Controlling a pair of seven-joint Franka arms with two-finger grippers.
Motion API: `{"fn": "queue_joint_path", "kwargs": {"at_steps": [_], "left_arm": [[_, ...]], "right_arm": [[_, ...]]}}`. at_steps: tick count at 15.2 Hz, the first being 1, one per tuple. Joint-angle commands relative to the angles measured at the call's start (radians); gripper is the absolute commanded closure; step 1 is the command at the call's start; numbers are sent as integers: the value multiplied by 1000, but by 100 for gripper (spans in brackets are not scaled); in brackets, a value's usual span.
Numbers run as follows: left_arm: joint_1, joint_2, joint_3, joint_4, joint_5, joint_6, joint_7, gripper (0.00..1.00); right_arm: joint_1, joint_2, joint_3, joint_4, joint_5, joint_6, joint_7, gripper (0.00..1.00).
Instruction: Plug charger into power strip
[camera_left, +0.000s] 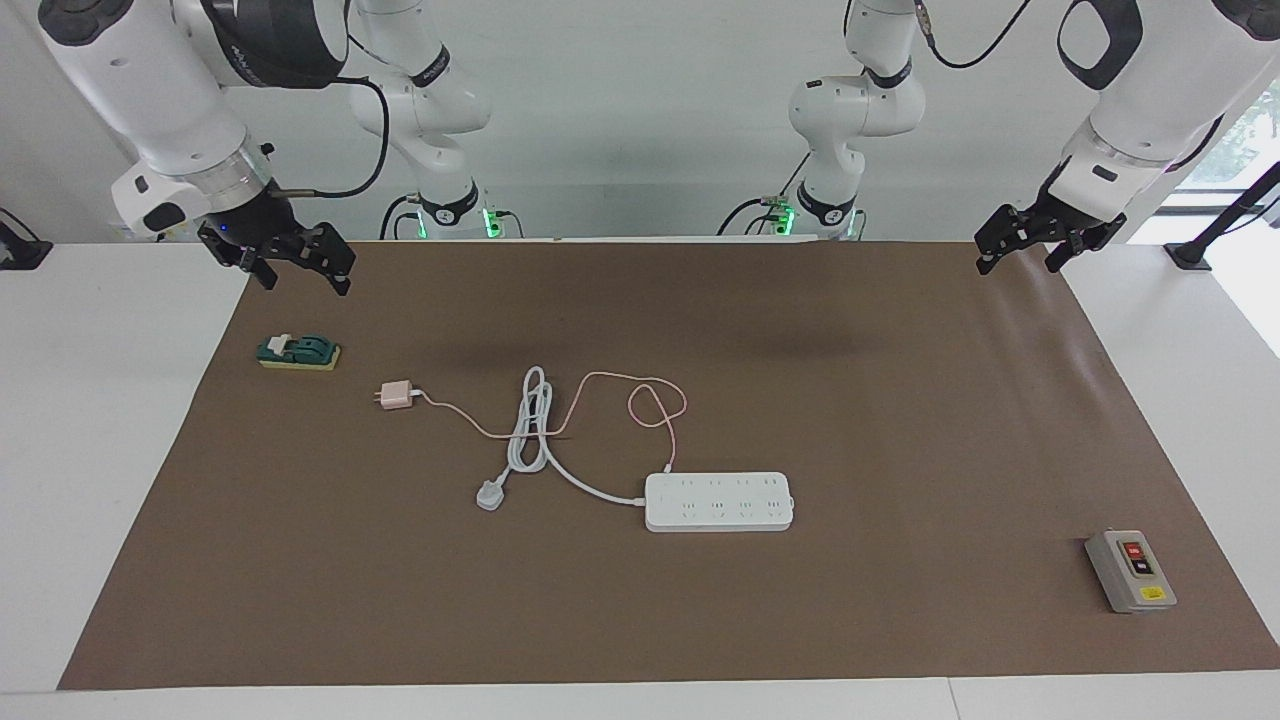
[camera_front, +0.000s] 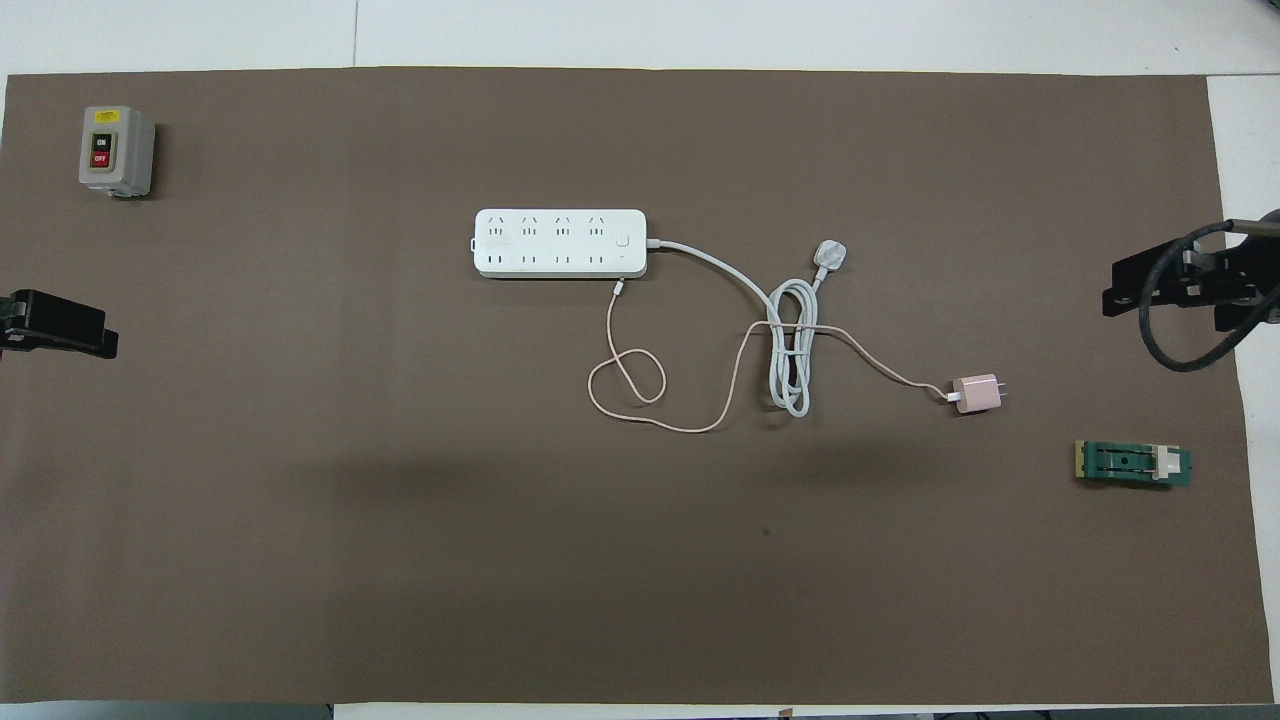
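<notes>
The charger (camera_left: 397, 396) (camera_front: 977, 393), a small pink cube, lies on its side on the brown mat toward the right arm's end. Its thin pink cable (camera_left: 650, 400) loops across a coiled white cord and ends beside the power strip (camera_left: 718, 501) (camera_front: 560, 243). The strip is a flat white block farther from the robots than the charger. My right gripper (camera_left: 300, 280) (camera_front: 1180, 300) hangs open and empty over the mat's edge at its own end. My left gripper (camera_left: 1020, 263) (camera_front: 60, 330) waits open and empty over the mat's edge at the left arm's end.
The strip's thick white cord ends in a white plug (camera_left: 489, 494) (camera_front: 832, 254). A green and yellow switch block (camera_left: 299, 352) (camera_front: 1133, 464) lies below the right gripper. A grey button box (camera_left: 1130, 571) (camera_front: 116, 150) stands at the left arm's end, farther from the robots than the strip.
</notes>
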Motion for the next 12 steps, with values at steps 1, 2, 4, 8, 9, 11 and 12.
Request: {"fn": "queue_joint_path", "kwargs": {"at_steps": [1, 2, 4, 8, 9, 11, 12], "left_arm": [[-2, -15, 2, -19, 17, -3, 1, 0], [-2, -15, 2, -19, 17, -3, 1, 0], [-2, -15, 2, -19, 17, -3, 0, 0], [10, -17, 17, -12, 17, -4, 1, 0], [15, -19, 15, -12, 17, -10, 0, 0], [9, -28, 12, -7, 17, -41, 9, 0], [3, -34, 8, -9, 17, -41, 15, 0]], "right_arm": [[-3, -13, 3, -28, 16, 13, 36, 0], [-1, -13, 3, -33, 17, 11, 97, 0], [-3, -12, 3, -44, 60, 3, 264, 0], [-27, 11, 0, -90, 191, 10, 564, 0], [-46, 29, -1, -91, 236, 10, 641, 0], [-55, 62, -1, -91, 255, 10, 697, 0], [-58, 75, -1, -91, 265, 13, 700, 0]]}}
